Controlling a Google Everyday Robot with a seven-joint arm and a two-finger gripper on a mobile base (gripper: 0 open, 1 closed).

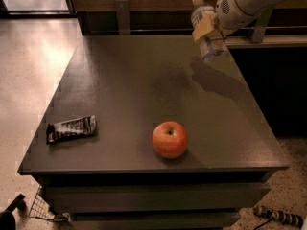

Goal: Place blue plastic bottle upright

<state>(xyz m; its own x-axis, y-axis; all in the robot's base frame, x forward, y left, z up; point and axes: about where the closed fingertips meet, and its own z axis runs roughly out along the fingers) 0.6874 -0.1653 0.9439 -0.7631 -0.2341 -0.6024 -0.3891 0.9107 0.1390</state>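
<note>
The clear plastic bottle (207, 28) with a white cap and white label is held in the air above the far right part of the dark table (129, 90). It is nearly upright, cap tilted up and to the left. My gripper (209, 27) is shut on the bottle's middle, its tan fingers (203, 27) across the label. The white arm comes in from the upper right. The bottle's shadow falls on the table below it.
A red apple (169, 139) sits near the table's front edge. A dark snack bar wrapper (72, 129) lies at the front left. A dark counter edge and rail run behind the table. Tiled floor lies to the left.
</note>
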